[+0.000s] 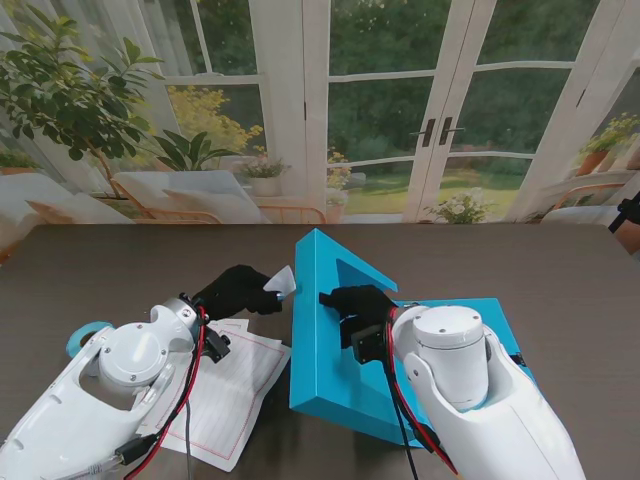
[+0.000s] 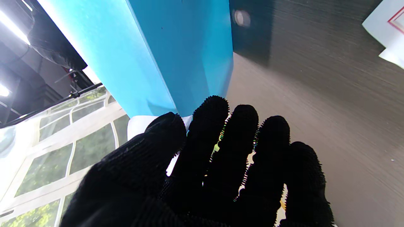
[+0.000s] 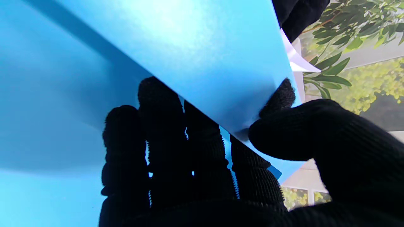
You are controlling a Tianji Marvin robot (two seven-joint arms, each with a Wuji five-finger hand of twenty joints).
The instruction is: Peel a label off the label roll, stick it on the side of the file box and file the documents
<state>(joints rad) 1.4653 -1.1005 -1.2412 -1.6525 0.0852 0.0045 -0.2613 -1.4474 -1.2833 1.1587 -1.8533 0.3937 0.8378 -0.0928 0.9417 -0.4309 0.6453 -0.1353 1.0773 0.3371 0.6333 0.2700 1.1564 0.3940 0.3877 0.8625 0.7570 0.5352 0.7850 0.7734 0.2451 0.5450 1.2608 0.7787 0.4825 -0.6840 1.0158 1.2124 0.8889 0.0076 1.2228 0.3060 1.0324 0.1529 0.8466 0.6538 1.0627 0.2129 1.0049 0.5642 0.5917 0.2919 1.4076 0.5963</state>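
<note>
The blue file box [image 1: 318, 330] lies open on the table, one wall standing upright. My right hand [image 1: 358, 305] is shut on that wall, thumb [image 3: 284, 132] on one face and fingers [image 3: 164, 132] on the other. My left hand [image 1: 238, 290] holds a small white label [image 1: 284, 282] at its fingertips, just short of the box's outer side [image 2: 176, 53]. The label [image 2: 139, 124] peeks out past the thumb in the left wrist view, and the label [image 3: 296, 60] shows behind the wall's edge in the right wrist view. The documents [image 1: 235, 385] lie under my left arm. The label roll [image 1: 85, 338] sits at the far left.
The dark wooden table [image 1: 120, 270] stretches around the box. The box's flat blue panel [image 1: 480, 310] lies under my right arm. A corner of white paper [image 2: 385, 28] shows on the table in the left wrist view.
</note>
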